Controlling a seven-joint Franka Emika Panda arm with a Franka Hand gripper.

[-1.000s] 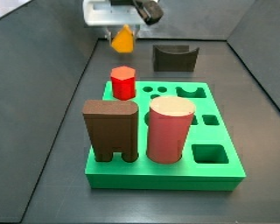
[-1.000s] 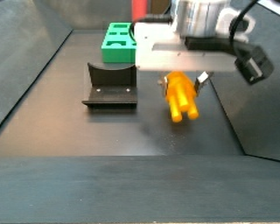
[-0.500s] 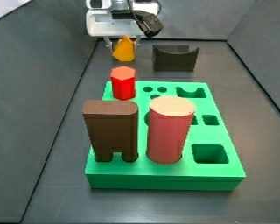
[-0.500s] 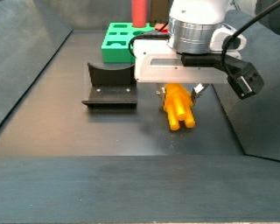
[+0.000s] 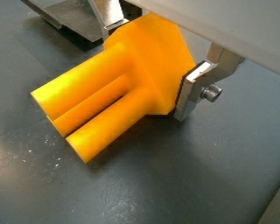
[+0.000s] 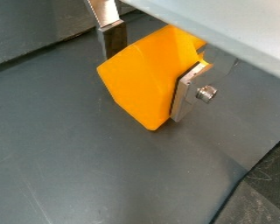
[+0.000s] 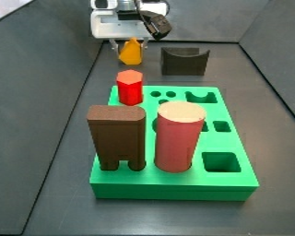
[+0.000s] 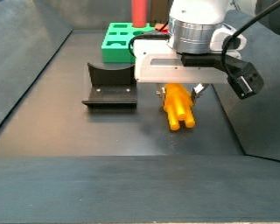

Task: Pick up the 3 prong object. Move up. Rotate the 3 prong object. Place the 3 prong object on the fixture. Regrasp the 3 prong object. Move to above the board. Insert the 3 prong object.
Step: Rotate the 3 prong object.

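Observation:
My gripper (image 7: 132, 41) is shut on the yellow-orange 3 prong object (image 5: 113, 87), gripping its block end between the silver fingers (image 5: 201, 86); it also shows in a wrist view (image 6: 149, 74). In a side view the 3 prong object (image 8: 178, 107) hangs down from the gripper (image 8: 178, 85) with its prongs at or just above the dark floor. The dark fixture (image 8: 109, 85) with its U-shaped notch stands beside it; it also shows in a side view (image 7: 183, 61). The green board (image 7: 230, 180) lies nearer the front of that view and is partly seen in a side view (image 8: 116, 41).
On the board stand a red hexagonal peg (image 7: 129, 88), a tall brown arch-shaped block (image 7: 117, 136) and a pink cylinder (image 7: 180, 135). Dark walls enclose the floor on the sides. The arm's black bracket (image 8: 245, 80) sticks out beside the gripper.
The gripper has come down with the 3 prong object since a second ago, bringing its prongs near the floor. Nothing has moved in the last half second.

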